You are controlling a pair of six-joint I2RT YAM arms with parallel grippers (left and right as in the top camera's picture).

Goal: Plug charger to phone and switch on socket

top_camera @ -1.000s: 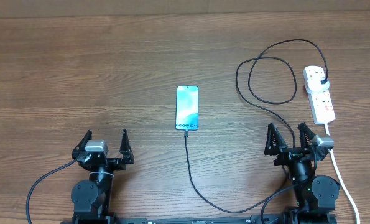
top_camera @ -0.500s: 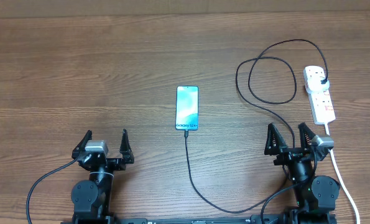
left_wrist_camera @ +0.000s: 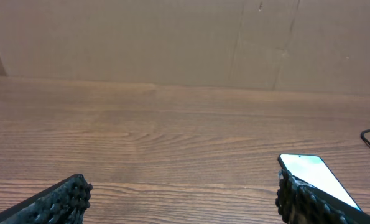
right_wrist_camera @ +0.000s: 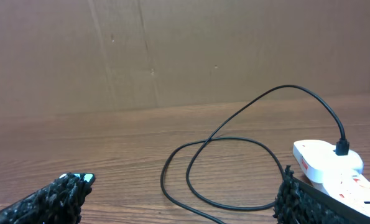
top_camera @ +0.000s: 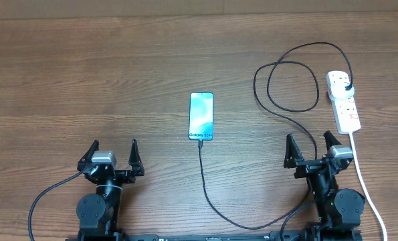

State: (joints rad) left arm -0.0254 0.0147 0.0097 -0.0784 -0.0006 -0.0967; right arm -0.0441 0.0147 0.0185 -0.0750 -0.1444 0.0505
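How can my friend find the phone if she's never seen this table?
Look at the middle of the big wooden table. A flat little rectangle lies there, the phone, with the thin black charger meeting its near end. Nothing else has a bright blue-teal screen.

A brown wood-grain table (top_camera: 85, 80) carries everything. Near its middle a slim rectangular phone (top_camera: 201, 116) with a light blue-teal screen lies flat, its dark lettering at the near end. A long thin black charger cable (top_camera: 201, 161) meets that end, runs toward the near edge, curves right, then loops at the far right up to its black plug. The plug sits in a white elongated power strip (top_camera: 349, 114), whose thick white cord (top_camera: 376, 215) trails toward the near edge.
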